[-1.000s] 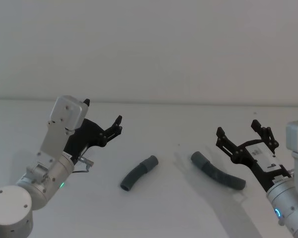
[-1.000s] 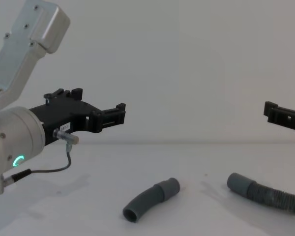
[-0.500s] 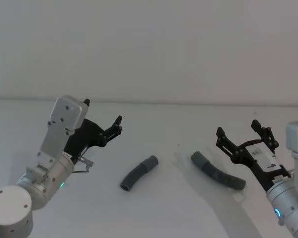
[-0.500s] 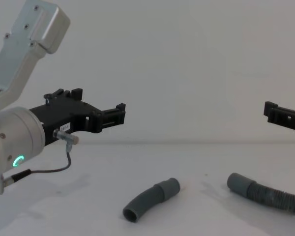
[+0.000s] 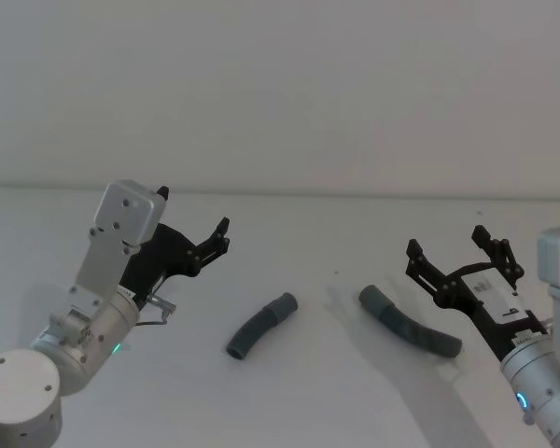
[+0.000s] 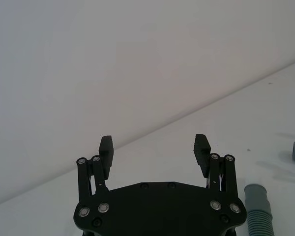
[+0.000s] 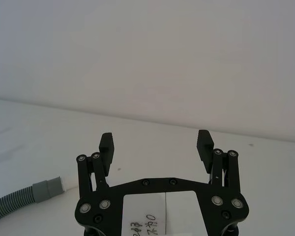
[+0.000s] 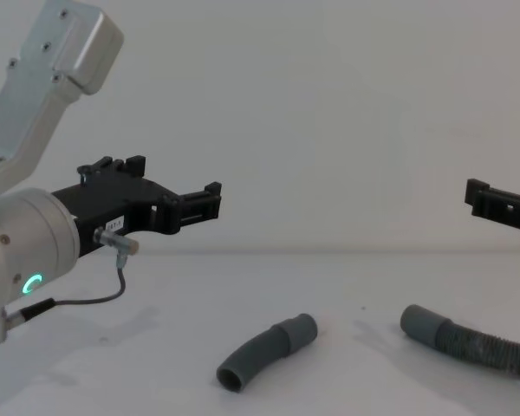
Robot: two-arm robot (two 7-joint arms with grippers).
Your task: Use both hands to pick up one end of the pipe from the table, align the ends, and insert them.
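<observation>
Head view showed the left gripper at centre-left and the right gripper at lower right, both spread wide, empty. Between them on the table lay the curved elbow and corrugated hose, apart.

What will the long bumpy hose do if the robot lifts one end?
Probably droop: the hose has ridges, which usually bend easily. Its smooth cuff looks stiffer, a better grip for the open right claw hovering nearby. It's round, so a push might roll it.
</observation>
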